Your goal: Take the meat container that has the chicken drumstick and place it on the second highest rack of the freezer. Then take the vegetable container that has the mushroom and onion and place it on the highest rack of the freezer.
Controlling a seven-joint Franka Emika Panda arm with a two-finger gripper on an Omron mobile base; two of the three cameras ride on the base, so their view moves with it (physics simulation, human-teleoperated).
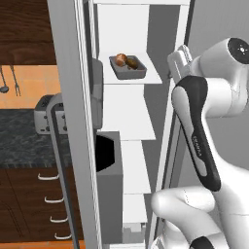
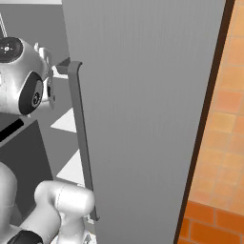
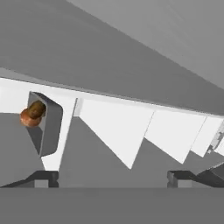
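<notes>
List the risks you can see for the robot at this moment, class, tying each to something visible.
1. The arm's elbow sits tight against the freezer's edge, so a swing could knock it.
2. The grey container rests near its shelf's front, so a bump might tip it off.
3. The open gripper holds nothing.

Glossy white shells over rounded, tube-like links (image 1: 228, 92), joined by bulbous elbows. Long black inlay panel (image 1: 198, 136) down one link, edged in white, bearing small pale lettering too small to read. Round dark joint cap (image 1: 238, 47) with tiny light dots near the top. Black collar band (image 1: 206, 241) at a lower joint. From the right base camera: grey-white spherical housing (image 2: 21, 71) with black disc on top and dark oval recess. End effector (image 3: 113, 178): two small dark square-tipped fingers (image 3: 179, 177).
</notes>
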